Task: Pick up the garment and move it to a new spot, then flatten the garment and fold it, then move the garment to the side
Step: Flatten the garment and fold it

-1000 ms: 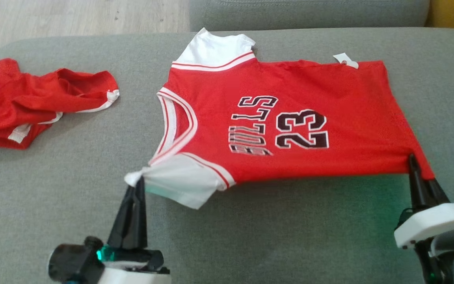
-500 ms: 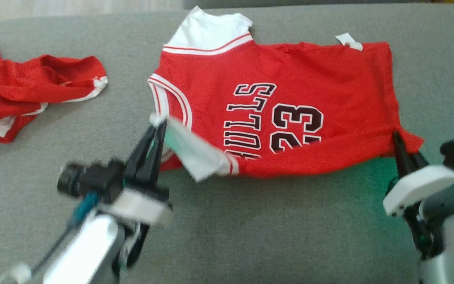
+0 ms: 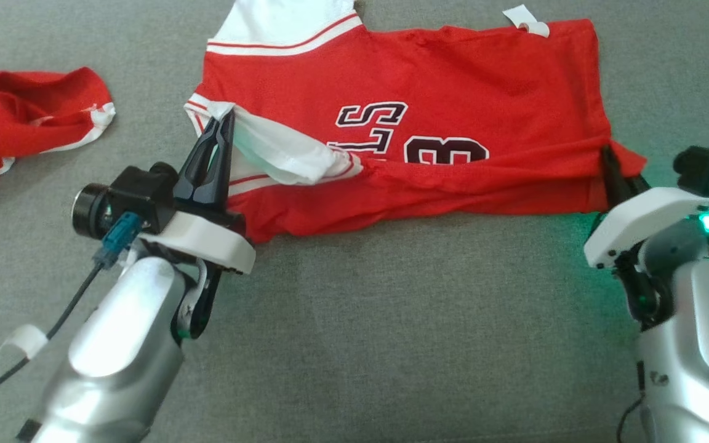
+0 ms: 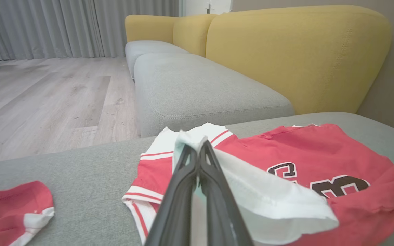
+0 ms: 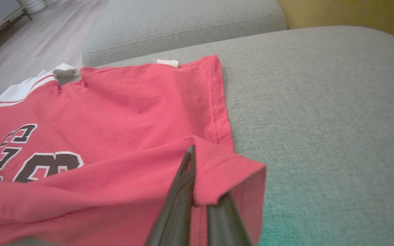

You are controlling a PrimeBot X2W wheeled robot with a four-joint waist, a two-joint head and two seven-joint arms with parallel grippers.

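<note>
Garment: a red fabric jersey (image 3: 453, 80) with white sleeves and black-and-white lettering is lying on the grey upholstered sofa seat (image 3: 391, 338), neck toward the robot's left and hem toward its right.
Fold state: the near long edge is standing off the seat and doubling over toward the far edge, covering the lower part of the lettering.
Left tool: the left tool (image 3: 224, 120) has its two dark fingers pressed together and is clamping the near white sleeve (image 3: 280, 154). The sleeve is hanging over the striped neck opening.
Right tool: the right tool (image 3: 607, 154) is pinching the near hem corner. In the right wrist view one finger is lying on top of the fabric and the other is hiding under the turned-over corner.
Far edge: it is resting flat on the seat, with a small white label tag (image 3: 524, 18) sticking out near the hem.
Other item: a crumpled red garment with white trim (image 3: 28, 123) is lying on the same seat, well apart, to the left.
Background: a yellow sofa backrest (image 4: 296, 54) and a pale wooden floor (image 4: 46, 95) are showing in the left wrist view.
</note>
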